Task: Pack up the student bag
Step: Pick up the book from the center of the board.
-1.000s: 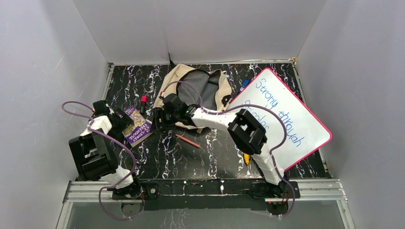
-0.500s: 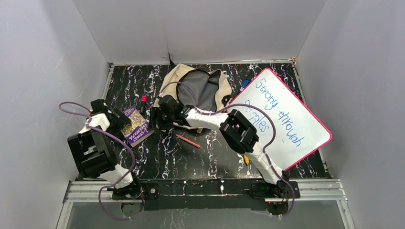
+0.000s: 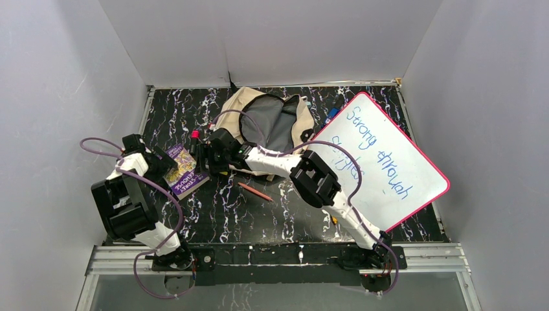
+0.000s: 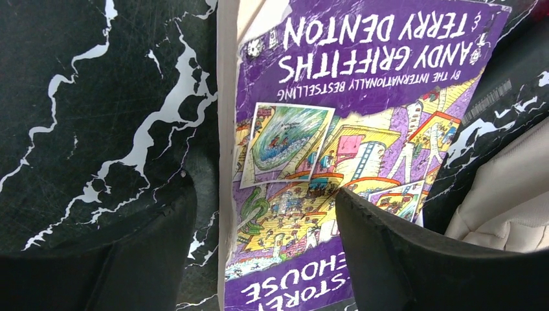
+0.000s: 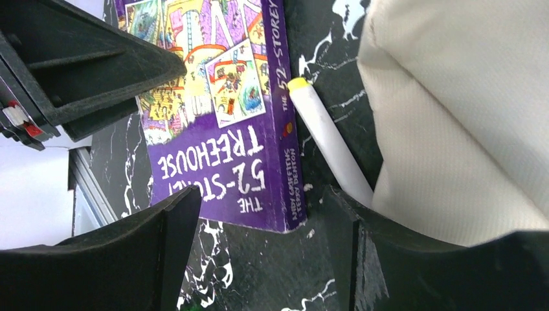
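Note:
The student bag (image 3: 272,120) is beige with a grey lining and lies open at the back centre of the table. Its fabric fills the right of the right wrist view (image 5: 466,103). A purple book (image 3: 186,173) lies left of it. My left gripper (image 3: 162,165) is open and straddles the book's page edge (image 4: 265,246), one finger on the table and one over the cover (image 4: 343,129). My right gripper (image 3: 210,155) is open and empty, low over the table just off the book's corner (image 5: 259,253). A white marker with a yellow end (image 5: 327,139) lies between book (image 5: 213,129) and bag.
A pink-framed whiteboard (image 3: 382,162) leans at the right. A red-capped marker (image 3: 194,136) lies behind the book, a pencil (image 3: 254,191) in front of the bag, and a blue pen (image 3: 331,115) by the whiteboard's top. White walls enclose the table.
My right gripper has moved left from the bag's front edge to the book's right side. My left gripper has shifted only slightly at the book.

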Available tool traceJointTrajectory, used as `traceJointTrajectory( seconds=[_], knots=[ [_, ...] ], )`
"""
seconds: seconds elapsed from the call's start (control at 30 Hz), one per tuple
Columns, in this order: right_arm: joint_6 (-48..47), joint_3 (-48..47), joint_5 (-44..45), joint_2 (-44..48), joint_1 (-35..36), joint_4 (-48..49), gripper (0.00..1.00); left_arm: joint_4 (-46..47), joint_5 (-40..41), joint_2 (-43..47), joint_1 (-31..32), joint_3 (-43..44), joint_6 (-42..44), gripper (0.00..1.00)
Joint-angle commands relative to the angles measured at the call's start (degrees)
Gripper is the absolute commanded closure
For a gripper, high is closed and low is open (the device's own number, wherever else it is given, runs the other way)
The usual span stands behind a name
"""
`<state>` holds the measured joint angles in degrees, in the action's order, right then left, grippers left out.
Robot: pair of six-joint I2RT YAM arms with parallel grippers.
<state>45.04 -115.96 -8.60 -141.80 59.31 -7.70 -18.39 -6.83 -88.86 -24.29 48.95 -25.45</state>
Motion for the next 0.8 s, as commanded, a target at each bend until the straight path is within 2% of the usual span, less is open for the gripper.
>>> traceJointTrajectory(
  seconds=[0.0, 0.13, 0.23, 0.37, 0.63, 0.77],
  knots=[
    [-2.05, -4.78, -0.73, -3.24, -0.42, -0.40, 0.24, -1.04, -2.84, -1.48, -0.32, 1.29, 0.99, 0.27],
    [-3.73, -7.04, -2.06, -5.33, -0.44, -1.84, 0.35, -0.14, -8.74, -2.32, -0.22, 1.50, 2.05, 0.37],
    [-3.90, -5.96, -3.03, -5.47, -0.43, -1.66, 0.44, 0.10, -11.80, -2.68, 0.13, 1.14, 2.38, 0.41],
    [-3.79, -1.90, -3.57, -3.51, -0.49, 1.57, 0.59, 0.11, -12.81, -1.32, 0.65, -0.44, 2.18, 0.43],
    [-5.43, -1.55, -4.57, -0.88, -0.44, 2.92, 0.90, 0.49, -13.24, 3.50, 0.64, -3.77, 0.43, 0.56],
    [-5.56, 1.53, -5.80, 2.32, -0.43, 5.70, 0.94, 1.31, -14.12, 4.48, 0.66, -4.91, -0.14, 0.70]
  ],
)
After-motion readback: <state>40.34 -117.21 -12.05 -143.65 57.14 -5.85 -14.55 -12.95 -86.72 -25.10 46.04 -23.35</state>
